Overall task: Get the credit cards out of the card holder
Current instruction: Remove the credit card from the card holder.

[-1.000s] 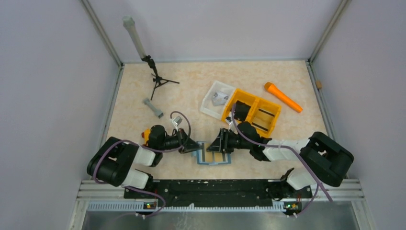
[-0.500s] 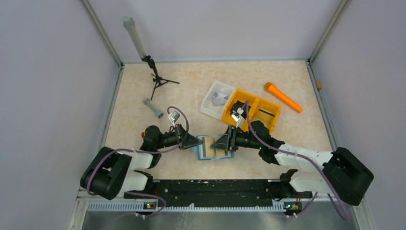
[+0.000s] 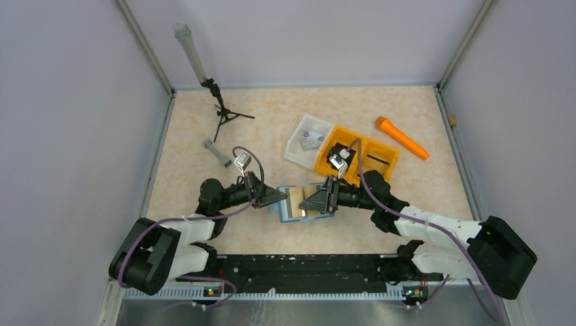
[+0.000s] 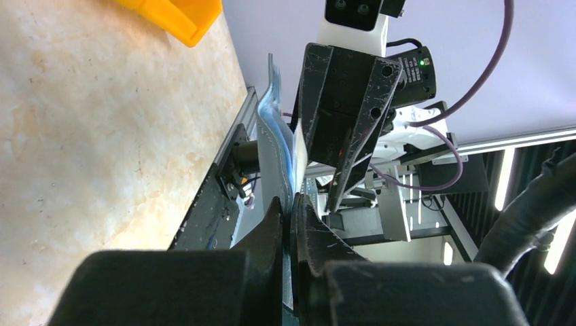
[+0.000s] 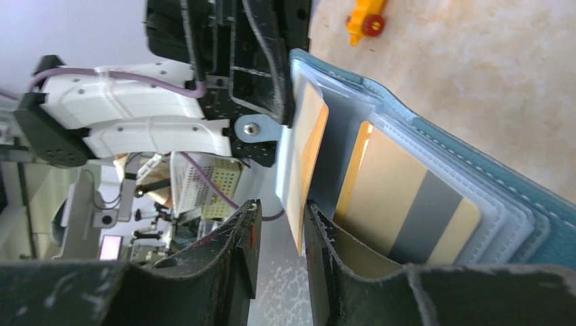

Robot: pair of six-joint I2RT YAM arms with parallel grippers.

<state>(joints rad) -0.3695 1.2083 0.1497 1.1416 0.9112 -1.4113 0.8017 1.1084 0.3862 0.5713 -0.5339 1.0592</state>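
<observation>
The card holder (image 3: 299, 202), light and floppy, is held up off the desk (image 3: 380, 102) by the left gripper (image 4: 292, 207) pinched on its edge, while the right gripper (image 5: 282, 227) stands narrow, not yet clamped, around the protruding edge of a thin, stiff, probably slick gold card (image 5: 309, 156), the likeliest place to take hold.

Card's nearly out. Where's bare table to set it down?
Bare tabletop: along the back wall between the tripod and the white tray; right of the orange bin, nearer than the orange marker. Crowded: the centre, where left end effector and right end effector meet at the card holder.
</observation>
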